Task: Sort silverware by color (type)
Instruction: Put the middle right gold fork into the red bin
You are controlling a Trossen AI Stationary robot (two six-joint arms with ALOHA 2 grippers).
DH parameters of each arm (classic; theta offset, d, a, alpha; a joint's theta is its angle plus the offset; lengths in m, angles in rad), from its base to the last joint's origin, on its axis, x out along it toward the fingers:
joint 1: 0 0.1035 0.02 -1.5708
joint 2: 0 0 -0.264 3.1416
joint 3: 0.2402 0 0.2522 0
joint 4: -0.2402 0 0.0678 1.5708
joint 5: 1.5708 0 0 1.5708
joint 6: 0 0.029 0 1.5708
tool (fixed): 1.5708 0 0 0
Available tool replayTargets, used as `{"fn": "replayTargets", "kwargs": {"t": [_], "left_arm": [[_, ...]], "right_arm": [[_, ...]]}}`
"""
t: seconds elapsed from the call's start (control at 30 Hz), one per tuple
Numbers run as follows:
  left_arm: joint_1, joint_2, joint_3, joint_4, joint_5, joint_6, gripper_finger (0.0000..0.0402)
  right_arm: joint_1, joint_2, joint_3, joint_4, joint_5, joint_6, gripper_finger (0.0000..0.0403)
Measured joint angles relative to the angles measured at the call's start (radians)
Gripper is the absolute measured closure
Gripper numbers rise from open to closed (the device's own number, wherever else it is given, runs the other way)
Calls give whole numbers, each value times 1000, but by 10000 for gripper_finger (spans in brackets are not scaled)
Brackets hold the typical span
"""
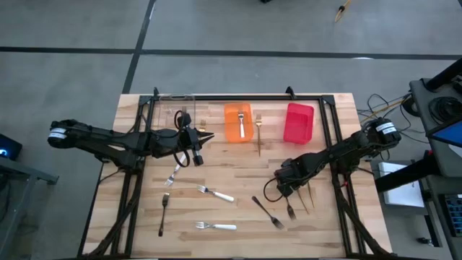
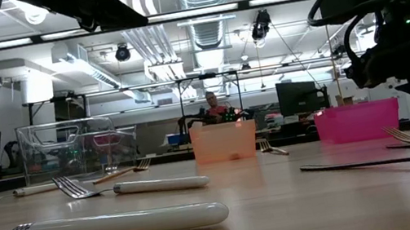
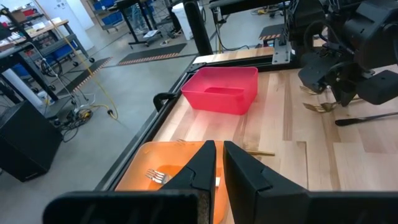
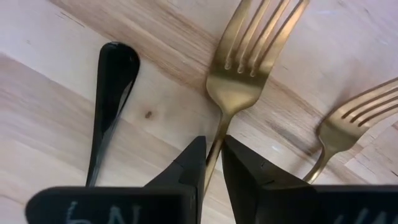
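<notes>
Silverware lies scattered on the wooden table: white-handled forks (image 1: 216, 193) (image 1: 216, 226) (image 1: 173, 173), dark forks (image 1: 164, 213) (image 1: 267, 211) and gold forks (image 1: 258, 133). Another white-handled fork (image 3: 158, 176) lies inside the orange bin (image 1: 238, 121). My right gripper (image 4: 212, 146) points down at the near right, part open around a gold fork (image 4: 249, 56). A second gold fork (image 4: 348, 124) and a dark fork's handle end (image 4: 115, 81) lie beside it. My left gripper (image 3: 219, 168) hovers shut and empty near the orange bin. My right gripper has the gold fork's slim handle just behind its head (image 4: 220, 134) between its two fingers. The fingers come from above, pointing down, and lie across the handle. The fork lies flat on the table.
A clear bin (image 1: 177, 115), the orange bin and a red bin (image 1: 298, 123) stand in a row along the far edge. Black frame rails (image 1: 238, 97) run around the table. Bare wood lies in the middle between the arms.
</notes>
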Motion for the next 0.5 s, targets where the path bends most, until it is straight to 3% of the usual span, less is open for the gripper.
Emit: {"fn": "replayTargets", "kwargs": {"t": [0.5], "left_arm": [[0,1,0,0,-3,0,388]], "right_arm": [[-7,-76,10,-8,7,-13,360]]}}
